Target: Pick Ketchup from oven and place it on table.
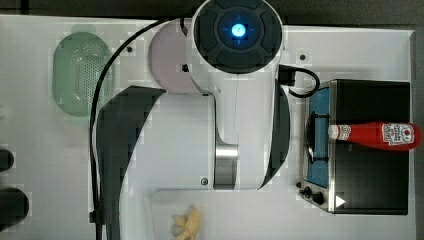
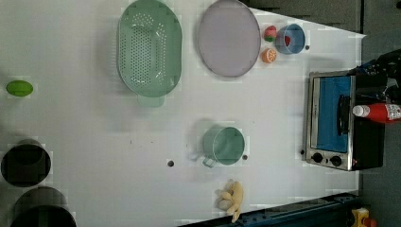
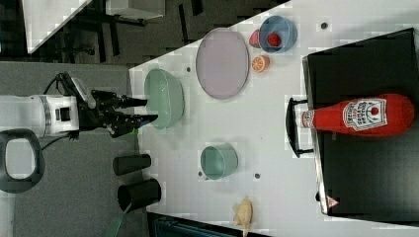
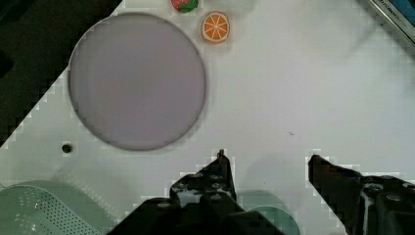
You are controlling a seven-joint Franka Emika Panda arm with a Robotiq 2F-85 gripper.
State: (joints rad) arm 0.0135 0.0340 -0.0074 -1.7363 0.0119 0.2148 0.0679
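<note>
A: Where is the gripper (image 4: pixel 266 164)?

B: Hanging above the bench (image 4: pixel 303 88) with its jaws spread and nothing between them. In the wrist view the two black fingers (image 4: pixel 215 178) frame bare white surface, and a mint cup (image 4: pixel 266 215) sits right under them.

A: What's nearest it?

B: A round lilac plate (image 4: pixel 137 81), an orange half (image 4: pixel 215 27) just beyond it, and the perforated green colander (image 4: pixel 39 210) off to the side.

A: And the Ketchup (image 3: pixel 363 116)?

B: Lying on its side on top of the oven (image 3: pixel 365 173) (not inside it), white cap pointing toward the door handle (image 3: pixel 294 126) and poking just past the front edge. The oven stands at the right view's right, well apart from the gripper.

A: The oven door (image 2: pixel 331 113)?

B: Closed, blue glass facing left in the left view.
</note>
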